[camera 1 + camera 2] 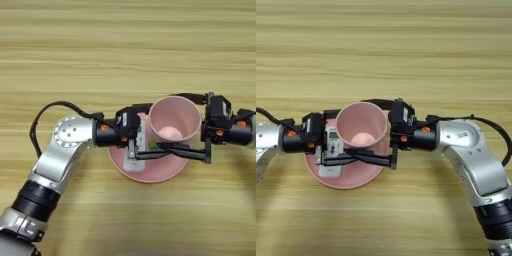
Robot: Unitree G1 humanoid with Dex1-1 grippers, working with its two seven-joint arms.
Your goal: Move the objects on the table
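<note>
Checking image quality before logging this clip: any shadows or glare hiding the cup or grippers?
Left eye view: soft even light, no glare on the cup. Right eye view: only a faint shadow under the plate; both grippers' outlines stay readable.

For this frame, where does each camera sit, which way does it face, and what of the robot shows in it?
Left eye view: on the head, facing down at the table; whole left arm, left end effector, right end effector and wrist only.
Right eye view: same head mount, facing down; whole right arm, right end effector, left end effector and part of left forearm only.
Shared: pink cup held above the pink plate, both end effectors meeting there.
</note>
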